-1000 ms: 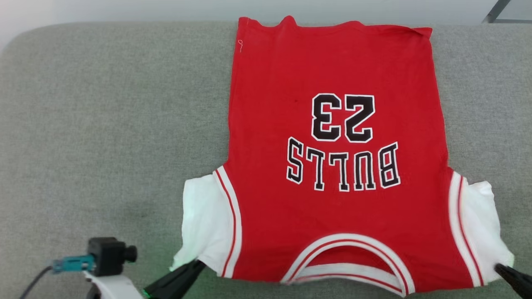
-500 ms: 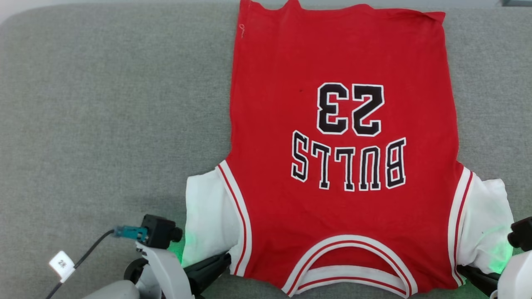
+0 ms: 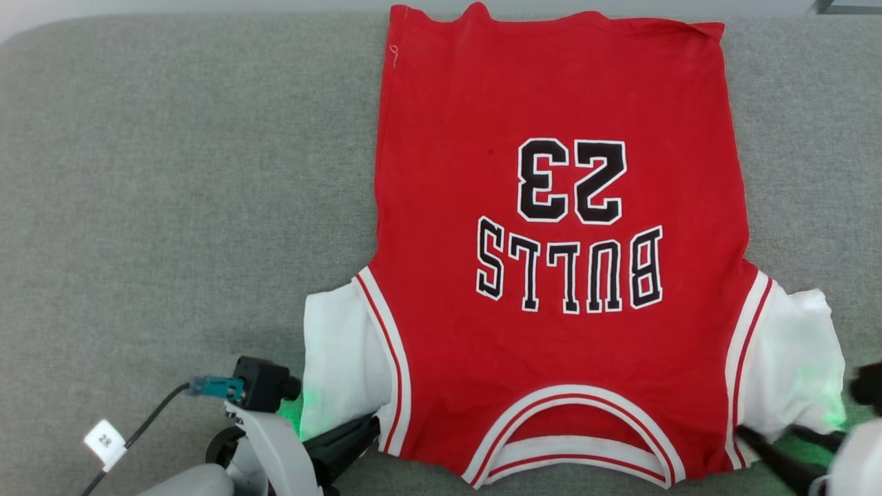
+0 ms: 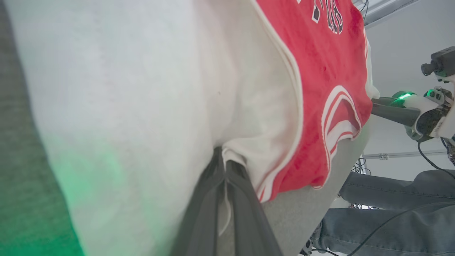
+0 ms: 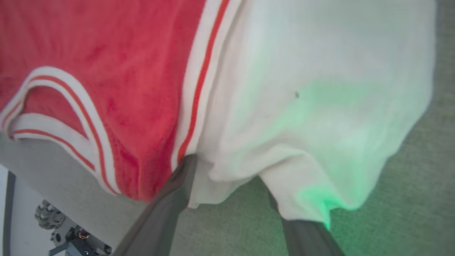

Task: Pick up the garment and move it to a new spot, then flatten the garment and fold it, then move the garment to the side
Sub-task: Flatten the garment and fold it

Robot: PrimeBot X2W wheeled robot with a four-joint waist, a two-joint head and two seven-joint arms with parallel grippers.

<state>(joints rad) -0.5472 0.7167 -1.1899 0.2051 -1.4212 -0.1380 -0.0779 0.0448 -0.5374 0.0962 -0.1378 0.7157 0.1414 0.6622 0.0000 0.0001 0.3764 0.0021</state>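
Grey fabric-covered tabletop (image 3: 172,207) took up basically the whole head view, and the red jersey-style T-shirt (image 3: 551,275) with white sleeves, striped trim and a black 23 was lying face-up on its right half, collar (image 3: 572,448) toward the robot and bottom hem (image 3: 551,21) right at the far edge. Looked to me like the pick-and-move part was done and the flattening nearly so: body smooth, only the right sleeve (image 3: 792,358) a bit rumpled. Folding and the shift to the side were both yet to do. Left gripper (image 3: 362,428) had its dark fingers pinched shut on the near corner of the left sleeve (image 3: 337,358). Right gripper (image 5: 231,181) had its fingers spread wide, the right sleeve's edge draped loose between them, not clamped. Room-wise: the collar sat just about on the near edge, so nothing to spare front or back, a thin grey strip on the right, and a big bare stretch on the left, which I'd guess is where it could go. Someone's jeans-clad legs (image 4: 391,199) were just past the near edge.
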